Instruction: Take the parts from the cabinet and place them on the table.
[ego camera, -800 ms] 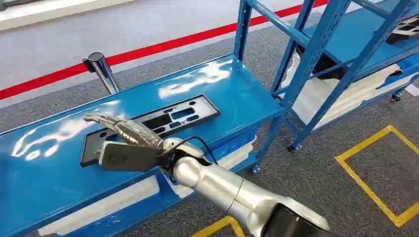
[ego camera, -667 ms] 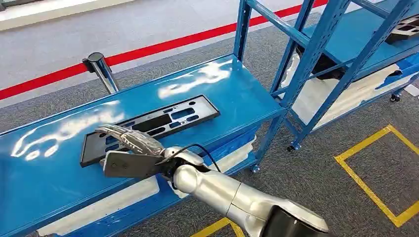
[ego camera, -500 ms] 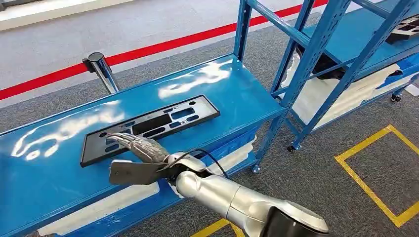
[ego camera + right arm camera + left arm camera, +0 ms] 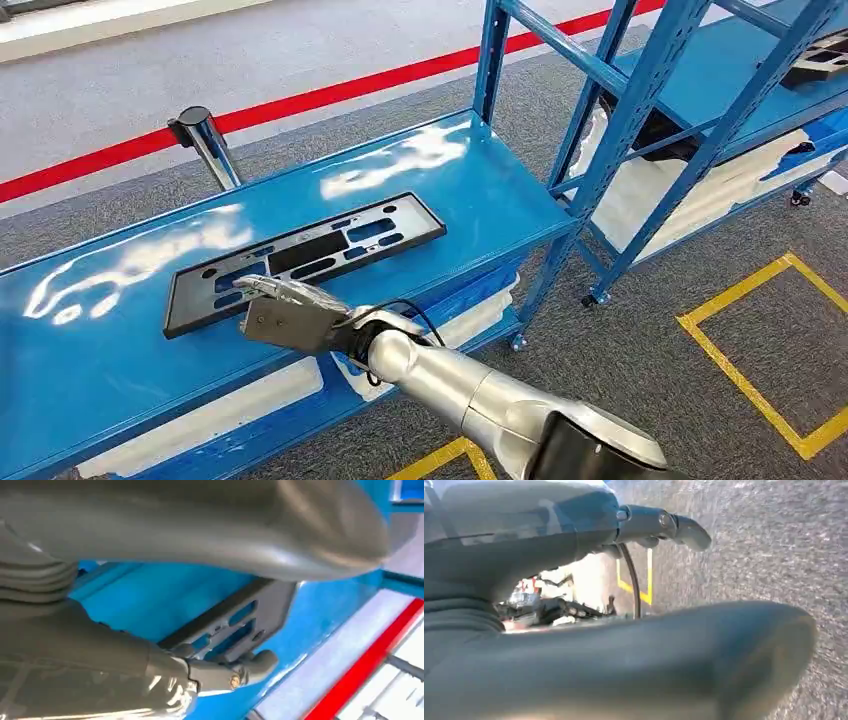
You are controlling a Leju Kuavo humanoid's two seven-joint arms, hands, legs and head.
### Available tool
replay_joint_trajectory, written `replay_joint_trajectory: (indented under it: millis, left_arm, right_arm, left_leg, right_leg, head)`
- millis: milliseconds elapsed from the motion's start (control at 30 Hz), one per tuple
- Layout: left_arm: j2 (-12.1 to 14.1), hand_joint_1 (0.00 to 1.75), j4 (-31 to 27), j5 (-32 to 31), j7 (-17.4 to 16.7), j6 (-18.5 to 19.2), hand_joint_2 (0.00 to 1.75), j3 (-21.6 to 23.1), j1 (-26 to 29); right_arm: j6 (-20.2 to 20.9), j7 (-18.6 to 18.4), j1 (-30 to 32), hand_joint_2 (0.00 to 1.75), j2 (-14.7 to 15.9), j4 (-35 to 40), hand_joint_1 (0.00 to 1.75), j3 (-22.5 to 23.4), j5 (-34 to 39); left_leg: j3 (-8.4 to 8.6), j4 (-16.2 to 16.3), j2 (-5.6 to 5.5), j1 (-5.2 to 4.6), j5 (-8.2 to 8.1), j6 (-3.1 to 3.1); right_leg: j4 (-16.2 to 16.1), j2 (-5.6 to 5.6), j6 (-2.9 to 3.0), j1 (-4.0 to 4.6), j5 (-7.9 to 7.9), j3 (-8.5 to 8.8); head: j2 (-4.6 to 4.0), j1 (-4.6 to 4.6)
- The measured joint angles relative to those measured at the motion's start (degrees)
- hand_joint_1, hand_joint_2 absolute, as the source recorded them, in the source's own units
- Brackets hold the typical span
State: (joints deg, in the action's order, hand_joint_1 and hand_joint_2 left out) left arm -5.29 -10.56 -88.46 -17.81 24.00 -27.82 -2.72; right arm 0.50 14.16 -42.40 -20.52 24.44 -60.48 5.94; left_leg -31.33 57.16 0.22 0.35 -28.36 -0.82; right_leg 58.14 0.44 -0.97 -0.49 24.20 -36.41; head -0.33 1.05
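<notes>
The black slotted part (image 4: 305,253) lies flat on the blue table (image 4: 480,200), its long side running along the tabletop. The right hand (image 4: 290,312) reaches in from below on its silver arm (image 4: 470,395), palm down, fingers (image 4: 262,289) stretched out and holding nothing, with the fingertips over the part's near edge; whether they touch it I cannot tell. In the right wrist view the part (image 4: 235,622) sits just beyond the fingers (image 4: 240,667). The left hand (image 4: 634,645) hangs over grey carpet (image 4: 774,545), its fingers extended, gripping nothing. A blue cabinet (image 4: 680,90) stands beside the table.
</notes>
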Motion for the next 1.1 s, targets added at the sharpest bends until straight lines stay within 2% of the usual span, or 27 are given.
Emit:
replay_joint_trajectory:
  millis: [33, 67, 100, 167, 200, 233, 267, 300, 333, 367, 400, 500, 533, 567, 600, 667, 700, 733, 767, 800, 833, 867, 900, 933, 1033, 1067, 1100]
  left_arm:
    - [0.0, 0.0, 0.0, 0.0, 0.0, 0.0, 0.0, 0.1, 0.0]
    - [0.0, 0.0, 0.0, 0.0, 0.0, 0.0, 0.0, 0.2, 0.0]
    - [0.0, 0.0, 0.0, 0.0, 0.0, -0.1, 0.0, 0.4, -0.1]
    - [-0.2, 0.0, 0.0, 0.0, -0.1, -0.2, 0.0, 0.4, 0.0]
    - [-0.3, 0.0, 0.0, 0.0, -0.2, -0.1, 0.0, 0.4, 0.0]
    - [-0.3, 0.0, 0.0, 0.0, -0.1, -0.1, 0.0, 0.4, 0.1]
    - [-0.4, 0.0, 0.0, 0.0, -0.1, -0.1, 0.0, 0.4, 0.1]
    - [-0.6, 0.0, 0.0, 0.0, 0.0, -0.1, 0.0, 0.5, 0.1]
    - [-0.6, 0.0, 0.0, 0.0, 0.1, -0.1, 0.0, 0.5, 0.1]
    - [-0.5, 0.0, 0.0, 0.0, 0.1, -0.1, 0.0, 0.5, 0.1]
    - [-0.5, 0.0, 0.0, 0.0, 0.2, -0.1, 0.0, 0.5, 0.0]
    - [-0.6, 0.0, 0.0, 0.0, 0.3, -0.1, 0.0, 0.9, 0.5]
    - [-0.7, 0.0, 0.0, 0.0, 0.3, -0.1, 0.0, 1.0, 0.5]
    - [-0.7, 0.0, 0.0, 0.0, 0.3, -0.1, 0.0, 1.0, 0.5]
    - [-0.7, 0.0, 0.0, 0.0, 0.4, -0.1, 0.0, 1.1, 0.3]
    - [-0.6, 0.0, 0.0, 0.0, 0.5, -0.1, 0.0, 1.3, 0.3]
    - [-0.3, 0.0, 0.0, 0.0, 0.8, -0.1, 0.0, 1.4, 0.4]
    - [0.1, 0.0, 0.0, 0.0, 1.3, 0.0, 0.0, 1.4, 0.6]
    - [0.3, 0.0, 0.0, 0.0, 1.7, 0.0, 0.0, 1.5, 0.7]
    - [0.7, 0.0, 0.0, 0.0, 2.0, 0.0, 0.0, 1.5, 0.7]
    - [0.9, 0.0, 0.0, 0.0, 2.1, 0.0, 0.0, 1.6, 0.7]
    - [1.1, 0.0, 0.0, 0.0, 2.1, 0.0, 0.0, 1.6, 0.7]
    - [1.1, 0.0, 0.0, 0.0, 2.1, 0.0, 0.0, 1.7, 0.5]
    - [1.1, 0.0, 0.0, 0.0, 2.1, -0.1, 0.0, 1.8, 0.3]
    - [1.1, 0.0, 0.0, 0.0, 2.0, 0.0, 0.0, 1.8, 0.8]
    - [1.1, 0.0, 0.0, 0.0, 2.0, 0.0, 0.0, 1.8, 0.8]
    - [1.1, 0.0, 0.0, 0.0, 1.9, 0.0, 0.0, 1.8, 0.6]
  right_arm:
    - [0.0, 0.1, 0.0, 0.0, 0.0, -0.1, 0.0, 0.2, 0.2]
    - [0.0, 0.1, -0.2, 0.0, 0.0, -0.2, 0.0, 0.5, 0.5]
    - [0.0, 0.1, -0.4, 0.0, 0.0, -0.3, 0.0, 0.7, 0.7]
    - [-0.4, 0.2, -0.2, 0.0, 0.1, -0.7, 0.0, 1.3, 1.0]
    - [-0.8, 0.3, -0.1, 0.0, 0.2, -1.0, 0.0, 1.4, 1.0]
    - [-1.2, 0.5, -0.1, 0.0, 0.2, -1.1, 0.0, 1.4, 0.7]
    - [-1.4, 0.8, -0.2, 0.0, 0.2, -1.2, 0.0, 1.4, 0.5]
    - [-1.7, 1.0, -0.2, 0.0, 0.2, -1.2, 0.0, 1.4, 0.4]
    - [-1.8, 1.4, -0.4, 0.0, 0.2, -1.2, 0.0, 1.4, 0.3]
    - [-1.9, 2.0, -0.4, 0.0, 0.3, -1.2, 0.0, 1.4, 0.3]
    - [-2.0, 2.4, -0.6, 0.0, 0.2, -1.2, 0.0, 1.4, 0.2]
    - [-2.1, 3.3, -1.0, 0.0, 0.0, -0.8, 0.0, 1.4, 0.1]
    - [-2.1, 3.4, -1.4, 0.0, -0.2, -0.2, 0.0, 1.4, 0.1]
    - [-2.1, 3.5, -1.8, 0.0, -0.4, 0.2, 0.0, 1.4, 0.1]
    - [-2.1, 3.6, -2.3, 0.0, -0.4, 0.4, 0.0, 1.4, 0.1]
    - [-2.2, 3.7, -2.6, 0.0, -0.4, 0.9, 0.0, 1.6, 0.1]
    - [-2.2, 3.7, -2.6, 0.0, -0.4, 1.1, 0.0, 1.6, 0.1]
    - [-2.2, 3.9, -2.6, 0.0, -0.4, 1.2, 0.0, 1.7, 0.1]
    - [-2.1, 4.1, -2.7, 0.0, -0.5, 1.3, 0.0, 1.9, 0.0]
    - [-2.1, 4.2, -2.9, 0.0, -0.5, 1.4, 0.0, 2.1, 0.0]
    - [-2.0, 4.3, -3.0, 0.0, -0.6, 1.5, 0.0, 2.2, 0.0]
    - [-1.9, 4.4, -3.1, 0.0, -0.6, 1.6, 0.0, 2.4, -0.1]
    - [-1.9, 4.5, -3.3, 0.0, -0.5, 1.6, 0.0, 2.5, -0.2]
    - [-1.9, 4.5, -3.3, 0.0, -0.5, 1.6, 0.0, 2.7, -0.2]
    - [-1.9, 4.5, -3.3, 0.0, -0.5, 1.6, 0.0, 3.0, -0.4]
    - [-2.1, 4.6, -3.3, 1.75, -0.5, 1.6, 0.0, 3.1, -0.6]
    - [-2.3, 4.6, -3.3, 1.75, -0.4, 1.6, 0.0, 3.2, -1.0]
  left_leg:
    - [0.92, -1.1, 0.14, 0.92, 0.66, -0.06]
    - [1.27, -1.6, -0.08, 1.05, 0.8, 0.05]
    - [1.27, -1.6, -0.21, 1.26, 0.83, 0.08]
    - [1.25, -1.6, -0.72, 1.65, 0.77, 0.0]
    - [1.24, -1.5, -1.04, 1.91, 0.72, -0.11]
    - [1.32, -1.5, -1.44, 2.18, 0.59, -0.38]
    - [1.42, -1.4, -2.02, 2.6, 0.38, -0.85]
    - [1.52, -1.0, -2.68, 3.09, 0.02, -1.44]
    - [1.56, -0.4, -3.32, 3.56, -0.51, -2.25]
    - [1.17, 0.0, -3.81, 3.61, -1.02, -3.08]
    - [0.59, 0.8, -4.31, 3.48, -1.23, -3.51]
    - [0.57, -0.2, -5.33, 3.87, -0.79, -4.37]
    - [0.62, 0.0, -4.69, 3.99, -1.13, -4.55]
    - [-0.03, 2.0, -2.13, 3.6, -1.82, -4.29]
    - [-1.83, 5.8, -0.91, 3.31, -3.42, -4.13]
    - [-7.3, 16.3, -0.66, 2.54, -7.15, -3.99]
    - [-9.4, 19.6, -0.66, 2.36, -7.69, -3.86]
    - [-10.01, 19.9, -0.66, 2.24, -6.89, -3.7]
    - [-9.29, 17.7, -0.6, 2.15, -4.88, -3.53]
    - [-7.63, 13.5, -0.24, 2.05, -2.08, -3.34]
    - [-5.51, 8.5, 0.82, 1.96, 0.83, -3.17]
    - [-3.95, 4.6, 3.6, 1.72, 2.31, -2.97]
    - [-3.41, 3.7, 4.4, 0.7, 1.62, -2.86]
    - [-3.56, 3.4, 4.0, 0.94, 1.01, -2.42]
    - [-3.96, 3.5, 2.53, 0.96, 1.0, -1.88]
    - [-3.85, 3.4, 2.16, 1.15, 1.01, -1.65]
    - [-3.86, 3.5, 1.99, 0.95, 0.97, -1.72]
  right_leg:
    - [0.1, -0.04, -0.06, -0.06, 0.31, -0.28]
    - [1.2, -0.03, -0.23, 0.05, 1.33, -0.64]
    - [4.9, -0.02, -0.34, -0.05, 3.49, -2.24]
    - [14.1, -0.02, -0.76, -0.4, 7.21, -6.82]
    - [16.6, -0.02, -1.05, -0.62, 7.55, -8.16]
    - [16.3, -0.03, -1.34, -0.9, 6.63, -8.13]
    - [13.5, -0.02, -1.67, -1.22, 4.54, -6.82]
    - [8.8, 0.06, -2.09, -1.59, 1.86, -4.4]
    - [3.5, 0.76, -2.57, -2.13, -0.57, -1.7]
    - [2.2, 3.22, -3.21, -2.5, 0.96, -0.77]
    - [1.3, 3.43, -2.63, -2.32, 1.61, -0.27]
    - [2.5, 2.48, -1.44, -1.88, 2.22, -0.6]
    - [2.2, 1.93, -0.69, -2.06, 2.3, -0.26]
    - [2.2, 1.42, -0.23, -1.96, 2.47, 0.06]
    - [2.2, 0.84, 0.21, -1.88, 2.75, 0.33]
    - [2.2, -0.43, 0.92, -1.53, 3.21, 0.73]
    - [2.2, -0.92, 1.19, -1.26, 3.39, 0.88]
    - [2.2, -1.31, 1.28, -1.07, 3.53, 1.13]
    - [2.2, -1.85, 1.31, -1.03, 3.78, 1.42]
    - [2.2, -2.22, 1.17, -1.0, 4.05, 1.85]
    - [2.2, -2.68, 0.92, -1.02, 4.41, 2.4]
    - [2.2, -3.03, 0.48, -0.85, 4.77, 2.82]
    - [2.4, -3.3, 0.16, -0.32, 4.97, 2.86]
    - [2.4, -3.76, 0.02, -0.16, 4.9, 2.77]
    - [2.1, -5.06, -0.36, -0.22, 5.12, 3.13]
    - [2.7, -3.84, -0.63, -0.36, 5.92, 2.81]
    - [2.5, -3.33, 0.52, 0.0, 4.84, 2.81]
  head:
    - [0.0, -0.05]
    - [0.0, 0.11]
    - [0.0, 0.15]
    - [0.0, 0.2]
    - [0.0, 0.24]
    - [0.0, 0.28]
    - [0.0, 0.28]
    - [0.0, 0.26]
    - [0.0, 0.33]
    - [0.0, 0.59]
    - [0.0, 0.88]
    - [0.0, 0.37]
    - [0.0, 0.22]
    - [0.0, -0.2]
    - [0.0, -0.48]
    - [0.02, -0.83]
    - [0.0, -0.92]
    - [0.0, -0.94]
    - [0.0, -0.96]
    - [0.0, -0.94]
    - [0.0, -0.98]
    - [0.0, -1.03]
    - [0.0, -1.27]
    - [0.0, -1.22]
    - [0.0, -0.88]
    - [0.0, -0.81]
    - [0.0, -0.66]
